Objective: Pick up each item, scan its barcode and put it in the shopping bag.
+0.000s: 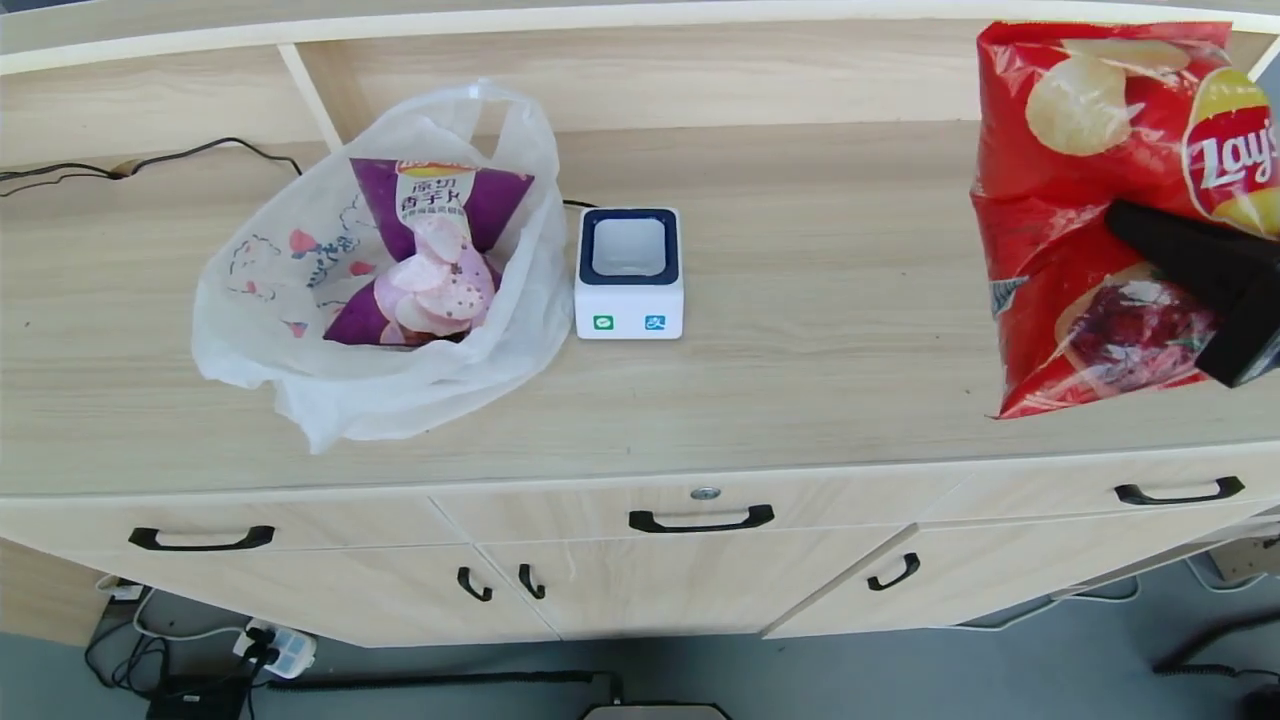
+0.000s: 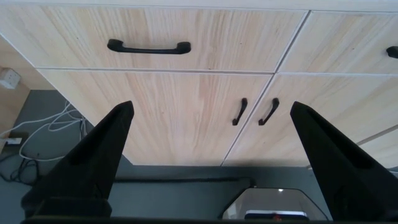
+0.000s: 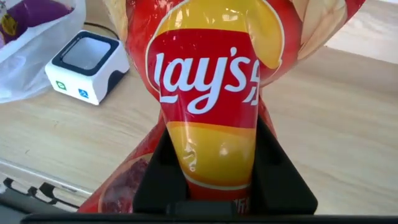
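Observation:
My right gripper [image 1: 1150, 225] is shut on a red chip bag [image 1: 1100, 190], holding it in the air above the right end of the counter. In the right wrist view the red chip bag [image 3: 208, 93] is pinched between the black fingers [image 3: 155, 168]. A white barcode scanner [image 1: 629, 272] with a dark-rimmed window sits mid-counter, also seen as the scanner [image 3: 87, 65]. Left of it stands the clear plastic shopping bag [image 1: 260, 300] with a purple chip bag [image 1: 430, 260] inside. My left gripper [image 2: 211, 162] hangs open below the counter, facing the cabinet doors.
The wooden counter [image 1: 820, 300] has a raised back shelf [image 1: 640, 60]. Black cables [image 1: 150, 160] trail at the back left. Drawers and doors with black handles [image 1: 700, 520] line the cabinet front. Between scanner and red bag the countertop is bare.

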Controlling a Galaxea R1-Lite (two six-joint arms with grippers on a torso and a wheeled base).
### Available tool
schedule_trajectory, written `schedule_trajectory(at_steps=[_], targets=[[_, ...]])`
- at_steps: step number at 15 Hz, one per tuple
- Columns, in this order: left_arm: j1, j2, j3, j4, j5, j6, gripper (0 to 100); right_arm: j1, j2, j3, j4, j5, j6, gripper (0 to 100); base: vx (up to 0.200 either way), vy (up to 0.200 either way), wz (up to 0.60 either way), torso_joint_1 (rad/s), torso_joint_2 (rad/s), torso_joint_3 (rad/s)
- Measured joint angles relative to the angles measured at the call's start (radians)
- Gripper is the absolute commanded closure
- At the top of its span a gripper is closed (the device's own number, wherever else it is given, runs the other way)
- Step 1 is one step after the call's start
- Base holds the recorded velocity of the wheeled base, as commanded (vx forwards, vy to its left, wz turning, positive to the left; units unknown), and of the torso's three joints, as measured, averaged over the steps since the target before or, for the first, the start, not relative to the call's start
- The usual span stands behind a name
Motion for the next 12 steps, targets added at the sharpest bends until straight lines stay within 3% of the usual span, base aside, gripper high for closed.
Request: schedule_trajectory(at_steps=[12], targets=[[0.001, 0.000, 0.000, -0.001, 0.000, -0.006, 0, -0.008, 0.103, -0.073, 0.001, 0.051, 0.052, 100, 0.000, 0.200, 0.00, 0.005, 0.01, 0.005]])
